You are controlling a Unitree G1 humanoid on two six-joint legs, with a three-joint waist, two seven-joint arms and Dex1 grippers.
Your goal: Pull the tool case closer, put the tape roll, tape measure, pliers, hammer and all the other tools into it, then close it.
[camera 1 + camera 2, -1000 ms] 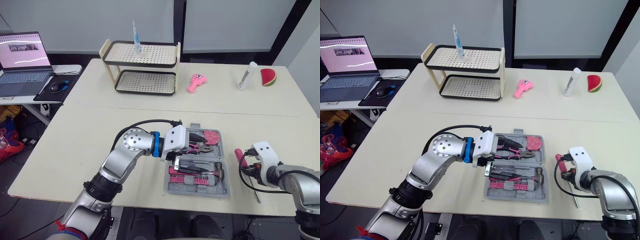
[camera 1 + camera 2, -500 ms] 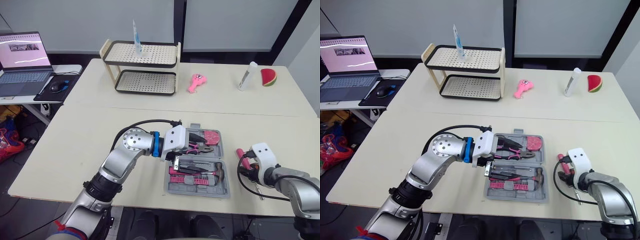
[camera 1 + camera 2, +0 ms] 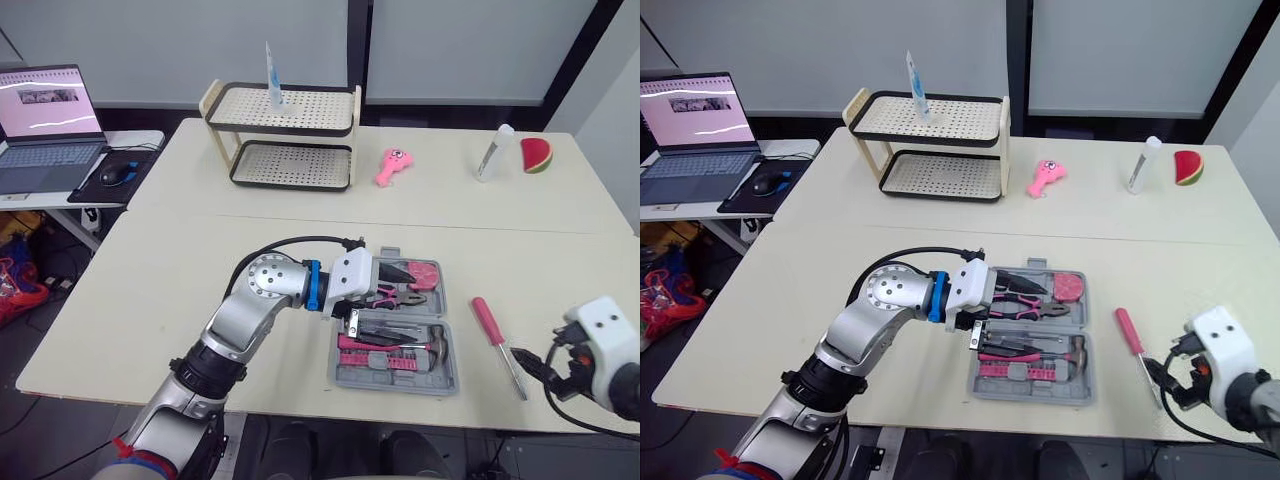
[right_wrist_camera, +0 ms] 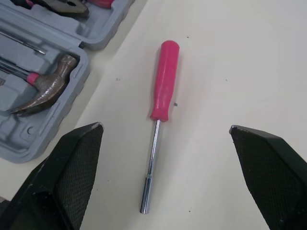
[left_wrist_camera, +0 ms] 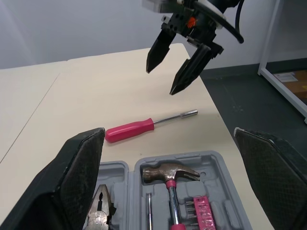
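The grey tool case (image 3: pixel 442 372) lies open near the table's front edge. In it are a hammer (image 5: pixel 170 173), pliers (image 3: pixel 404 294) and a pink tape measure (image 3: pixel 426 272). My left gripper (image 3: pixel 385 288) hangs open over the case's left half, with nothing between its fingers (image 5: pixel 76 172). A pink-handled screwdriver (image 3: pixel 490 322) lies flat on the table just right of the case. My right gripper (image 3: pixel 528 365) hovers open above and behind the screwdriver's metal tip, apart from it. Its wide-set fingers (image 4: pixel 72 167) frame the screwdriver (image 4: pixel 164 81).
At the back stand a two-tier perforated rack (image 3: pixel 290 125), a pink toy (image 3: pixel 392 165), a white bottle (image 3: pixel 494 152) and a watermelon slice (image 3: pixel 537 154). A laptop (image 3: pixel 45 125) sits on a side table to the left. The table's front edge runs close below the case.
My right gripper has opened and let go of the pink screwdriver, which now lies on the table. The right arm has drawn back to the right and nearer the front edge. The left arm is still.
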